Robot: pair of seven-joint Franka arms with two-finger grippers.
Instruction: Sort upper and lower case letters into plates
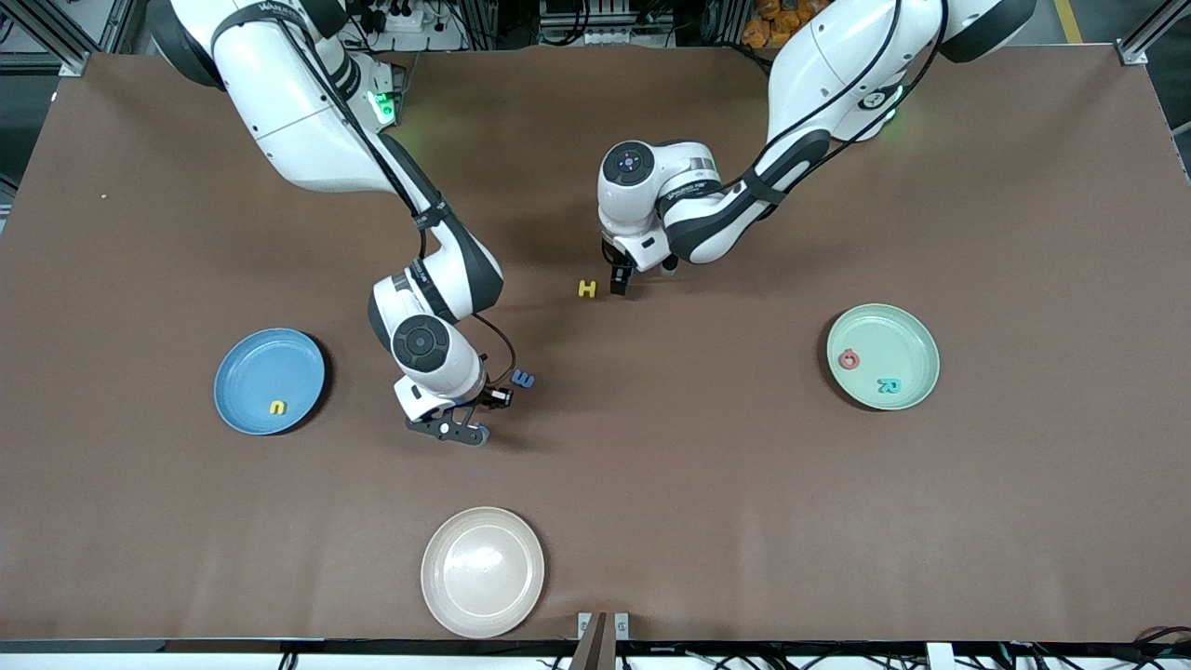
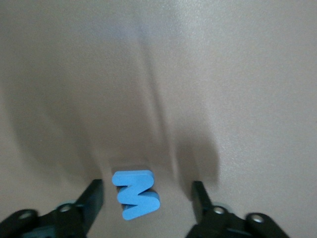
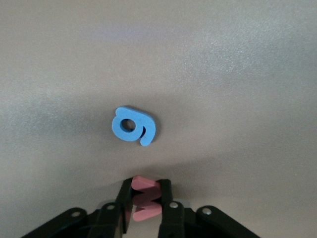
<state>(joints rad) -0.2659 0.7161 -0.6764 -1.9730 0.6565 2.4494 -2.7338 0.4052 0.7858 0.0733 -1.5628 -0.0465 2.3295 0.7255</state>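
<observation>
Pink and mostly hidden, a letter (image 3: 143,203) sits clenched in the right tool (image 3: 146,187), low over the bench (image 1: 707,484); only its zigzag edge shows between the fingers, so which letter it is cannot be read; a blue lower-case g (image 3: 133,126) lies flat on the bench just ahead of that tool, its tail turned toward the fingers; this g does not show clearly from the front camera, nor does the pink letter; the left tool (image 2: 147,187) is released, fingers parted to either side of a blue zigzag letter (image 2: 136,194) that lies flat and skewed to the line between them, with bare bench on both sides of it; whether it is an M, W or E is hard to make out; from the front, a blue block letter (image 1: 523,380) lies beside the hand of the arm rooted at the right arm's end, and whether it is the same letter cannot be told; the other arm's hand hangs low mid-bench just beside a yellow H (image 1: 586,288), which reads upright to the front camera; the blue plate (image 1: 270,358), toward the right arm's end, holds a yellow n (image 1: 278,407); the mint plate (image 1: 893,326), toward the left arm's end, holds a red letter (image 1: 849,358) too small to read and a teal R (image 1: 889,385); a cream plate (image 1: 482,572) lies nearest the front camera.
</observation>
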